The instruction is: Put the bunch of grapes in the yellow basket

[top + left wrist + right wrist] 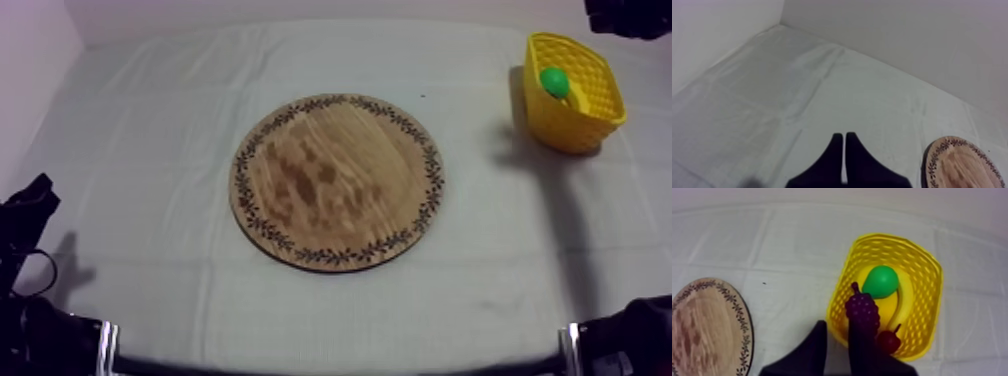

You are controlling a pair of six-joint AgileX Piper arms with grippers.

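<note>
The bunch of grapes (862,309), dark purple, lies inside the yellow basket (922,273) against its near wall. With it are a green pear (882,281), a banana (904,295) and a small red fruit (888,339). My right gripper (837,329) hovers over the basket's near rim, open, with nothing between its fingers; the grapes sit just past one fingertip (858,338). The round wooden board (336,180) in mid-table is bare. My left gripper (844,135) is shut on nothing and rests low at the table's left (32,200).
The basket (590,115) stands at the table's far right, with my right arm (628,15) above it. The board's rim (742,318) lies a short way from the basket. A pale wall (897,35) borders the cloth behind.
</note>
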